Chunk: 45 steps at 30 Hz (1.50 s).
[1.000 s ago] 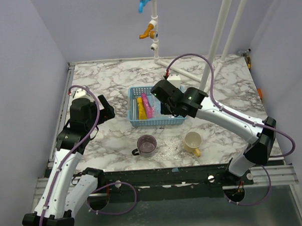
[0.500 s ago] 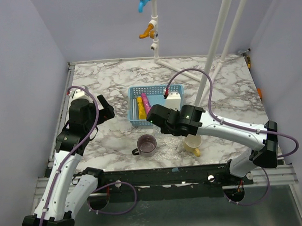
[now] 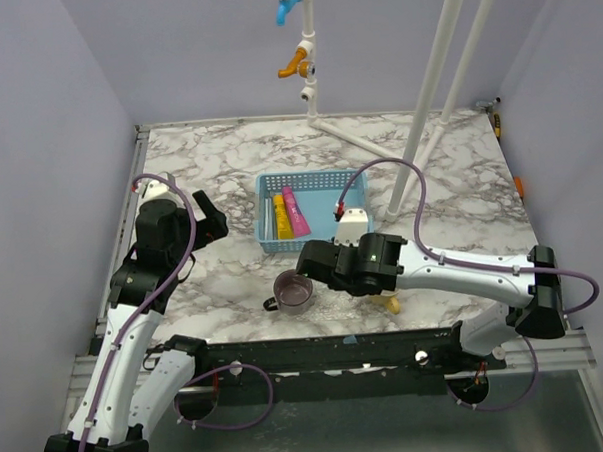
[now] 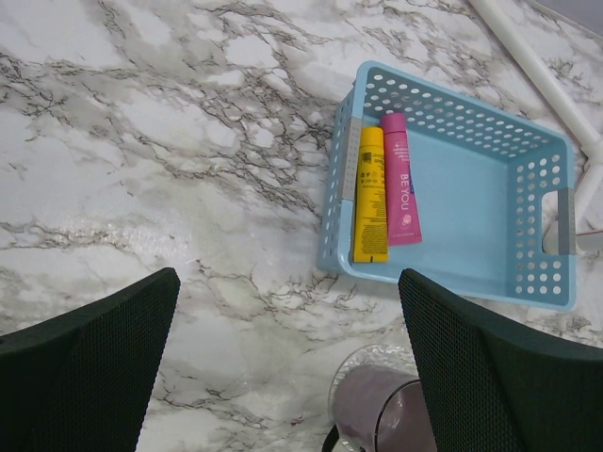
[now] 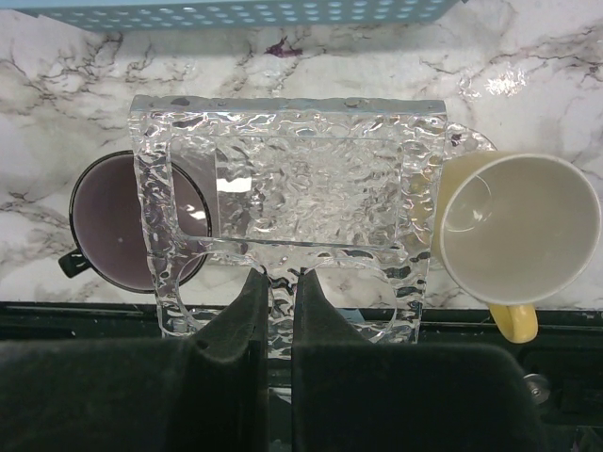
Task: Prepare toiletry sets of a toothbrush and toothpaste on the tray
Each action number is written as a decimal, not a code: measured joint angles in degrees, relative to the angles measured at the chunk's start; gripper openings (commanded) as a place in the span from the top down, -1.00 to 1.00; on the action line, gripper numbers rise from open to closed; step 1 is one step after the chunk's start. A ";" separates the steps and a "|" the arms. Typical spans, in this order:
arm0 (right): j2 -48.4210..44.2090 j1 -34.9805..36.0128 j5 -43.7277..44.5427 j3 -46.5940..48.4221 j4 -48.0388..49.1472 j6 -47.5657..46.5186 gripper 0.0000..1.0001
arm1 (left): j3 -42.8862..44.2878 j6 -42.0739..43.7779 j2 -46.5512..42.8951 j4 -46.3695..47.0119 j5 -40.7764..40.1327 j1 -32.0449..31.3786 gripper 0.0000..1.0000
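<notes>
Item: clear ripple-textured plastic tray point(image 5: 283, 113), likely light, stiff, slick. My right gripper point(image 5: 280, 287) pinches its rim, frame bottom centre; my left gripper point(image 4: 287, 282) gapes, empty.

The tray point(image 5: 311, 179), pinched in the right tool point(image 5: 279, 297), hangs over parts of the purple mug point(image 3: 292, 289) and the cream mug point(image 5: 513, 231), crowding the front strip. The blue basket point(image 3: 313, 244) stands just behind them. Left of the basket the surface point(image 3: 199, 160) offers open passage. White poles point(image 3: 431, 90) cross the far right.
</notes>
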 measured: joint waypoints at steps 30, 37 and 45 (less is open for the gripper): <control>-1.49 1.18 -3.54 -14.36 11.08 2.38 0.99 | 0.00 -0.17 0.28 0.00 0.00 0.00 -0.98; -1.51 -0.87 -5.01 -17.64 14.62 0.63 0.99 | 0.00 -0.17 0.28 0.00 0.00 0.00 -0.98; -1.81 -3.52 -6.56 -19.65 17.53 -1.42 0.99 | 0.00 -0.17 0.90 0.00 0.00 0.00 -0.98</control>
